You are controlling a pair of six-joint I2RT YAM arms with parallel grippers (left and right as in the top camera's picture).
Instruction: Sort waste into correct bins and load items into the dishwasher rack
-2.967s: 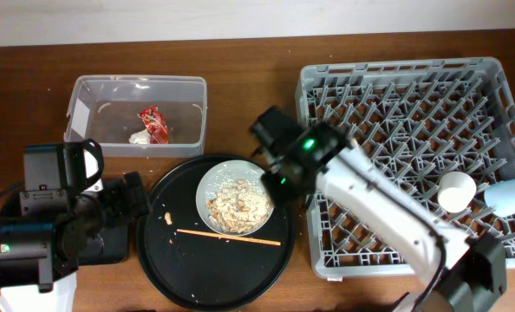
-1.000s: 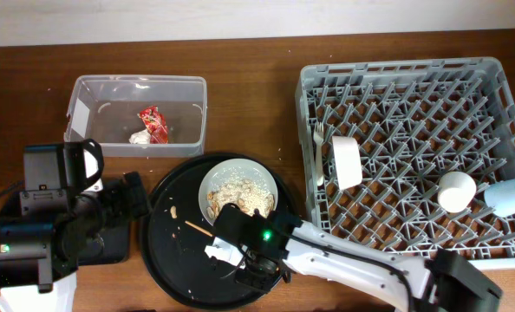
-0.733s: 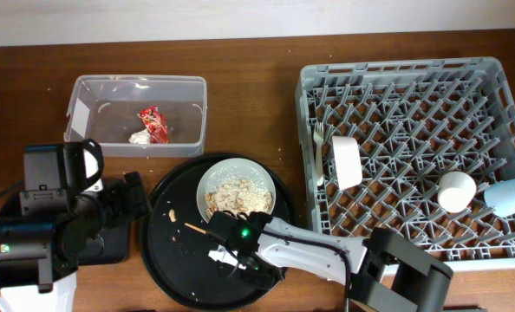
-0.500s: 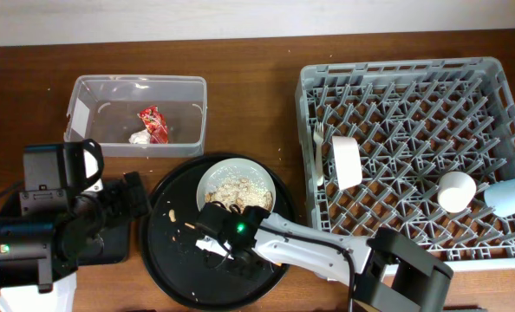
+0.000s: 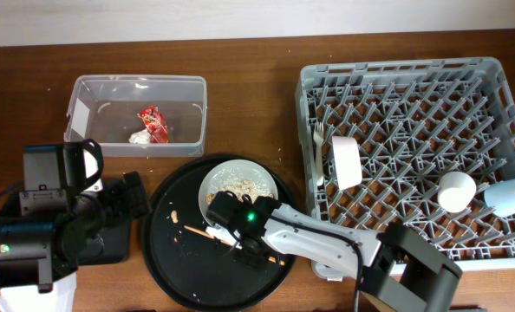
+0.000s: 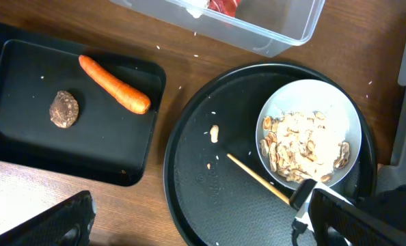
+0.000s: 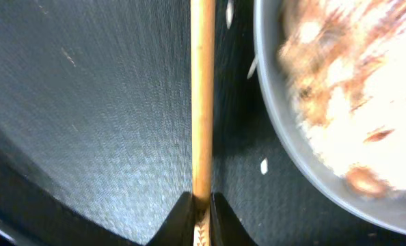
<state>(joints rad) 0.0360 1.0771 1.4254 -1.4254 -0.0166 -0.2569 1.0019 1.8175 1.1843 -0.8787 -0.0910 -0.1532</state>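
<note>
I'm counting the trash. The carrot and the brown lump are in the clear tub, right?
No. The carrot and the brown lump lie in the shallow black tray, not the clear tub, as the left wrist view shows.

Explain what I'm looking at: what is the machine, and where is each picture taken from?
Two robot arms work at a table. One camera looks down from above; each wrist carries another. The top view shows a grey rack holding cups, a clear tub with a wrapper, and a round tray with a bowl of leftovers. The left wrist view shows a black tray with a carrot and a brown lump; the left gripper is open and empty. The right gripper pinches a chopstick beside the bowl.
</note>
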